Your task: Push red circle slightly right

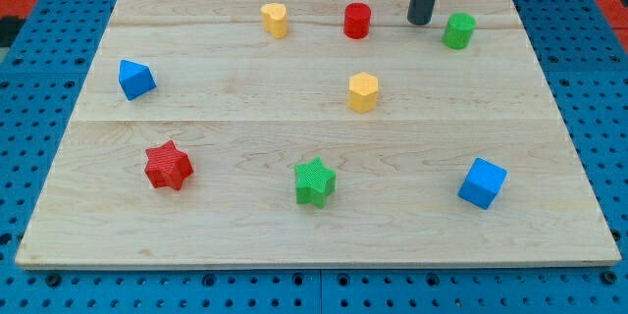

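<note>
The red circle [357, 21] stands near the view's top, a little right of centre, on the wooden board [245, 216]. My tip [420, 23] rests on the board to the right of the red circle, with a gap between them. The green circle [458, 30] stands just right of my tip. The rod rises out of the view's top edge.
A yellow heart-like block [276, 20] stands left of the red circle. A yellow hexagon [363, 91] is below it. A blue triangle-like block [135, 79] is at the left. A red star [168, 166], a green star [314, 181] and a blue cube [482, 183] lie along the bottom.
</note>
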